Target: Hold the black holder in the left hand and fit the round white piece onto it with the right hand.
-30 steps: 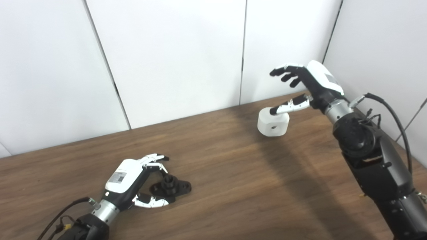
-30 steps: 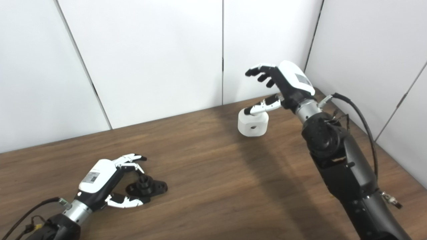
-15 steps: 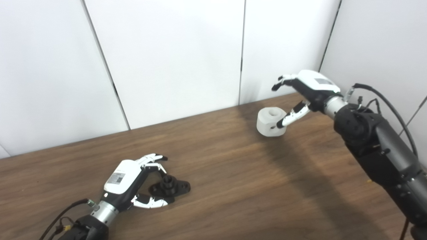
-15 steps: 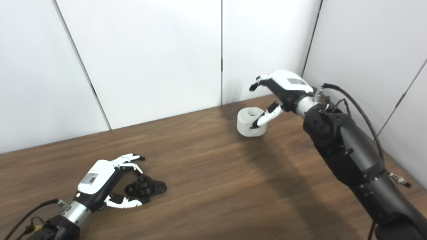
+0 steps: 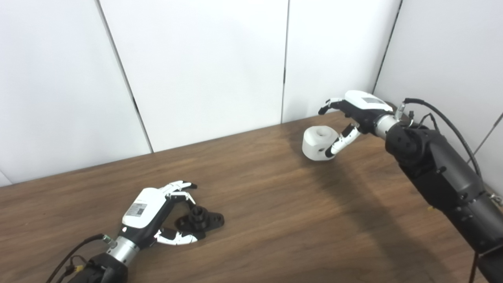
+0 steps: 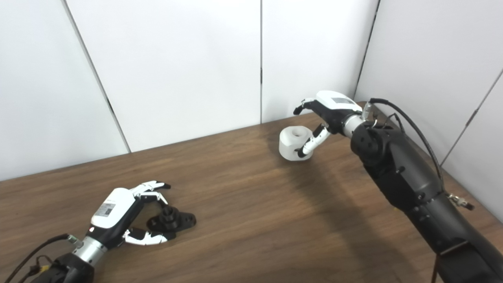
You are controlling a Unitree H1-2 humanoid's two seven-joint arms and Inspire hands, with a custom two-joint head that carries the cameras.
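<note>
White piece point(image 5: 319, 143) sitting at the far right of the surface point(image 5: 275, 212), bore up, small side hole facing the camera. Right hand point(image 5: 355, 112) arched over it, fingers point(image 5: 329, 104) curled close together above the far rim, thumb point(image 5: 340, 142) laid against the near wall, not yet clamped. Best to close from both sides at mid-height, thumb clear of the side hole, bore left uncovered for the fit. Looks like a smooth, stubby cylinder, so likely to skid or tip toward the wall under a one-sided push; squeeze evenly, then lift straight. Down at near left, holder point(image 5: 201, 220) flat on the surface, post up. Left hand point(image 5: 151, 214) cupped around it, fingers apart, tips near the flange; cannot tell whether touching. Needs a firm pinch on the flange, post kept free and upright.
</note>
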